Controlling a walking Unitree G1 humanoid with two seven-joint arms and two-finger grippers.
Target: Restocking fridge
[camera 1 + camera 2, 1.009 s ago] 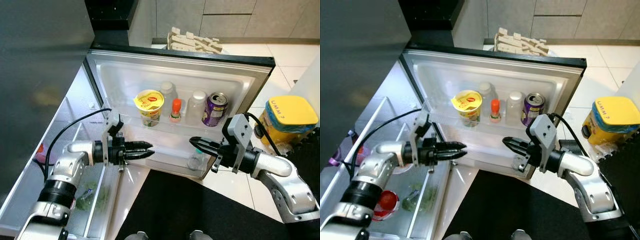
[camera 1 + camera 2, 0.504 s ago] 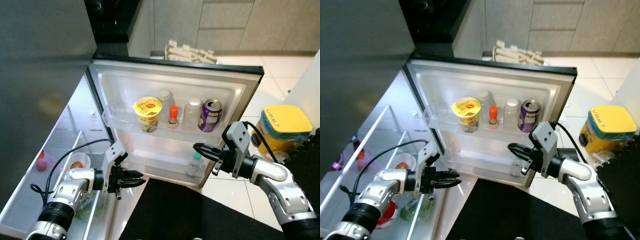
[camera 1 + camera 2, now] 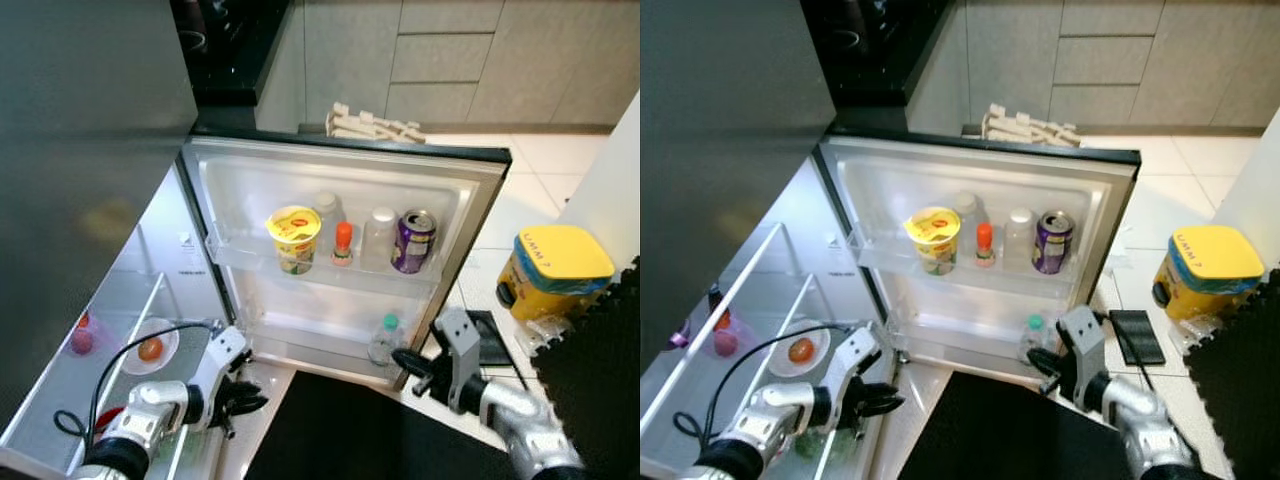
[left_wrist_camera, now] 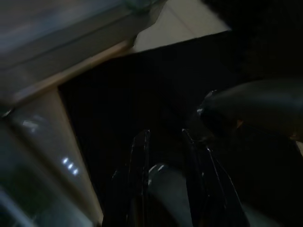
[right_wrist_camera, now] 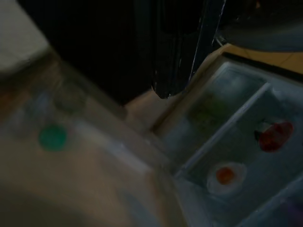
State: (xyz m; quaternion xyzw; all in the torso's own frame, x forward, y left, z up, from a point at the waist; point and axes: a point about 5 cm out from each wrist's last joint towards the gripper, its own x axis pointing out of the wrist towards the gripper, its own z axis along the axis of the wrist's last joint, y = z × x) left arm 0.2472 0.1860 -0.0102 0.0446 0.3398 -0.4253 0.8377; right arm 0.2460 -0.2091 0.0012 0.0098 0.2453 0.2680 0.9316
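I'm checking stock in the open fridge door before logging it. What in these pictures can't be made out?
- Clear bottle behind the yellow cup: mostly hidden by the cup in the eye views; contents unknown.
- Purple can: label too small to read.
- Green-capped bottle on the lower door shelf: partly behind the right claw; blurred in the right wrist view.

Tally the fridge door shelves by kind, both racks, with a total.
Cup noodle: 1
Red-capped small bottle: 1
Clear white-capped bottles: 2, the second behind the cup noodle
Purple can: 1
Green-capped bottle (lower rack): 1
Total: 6
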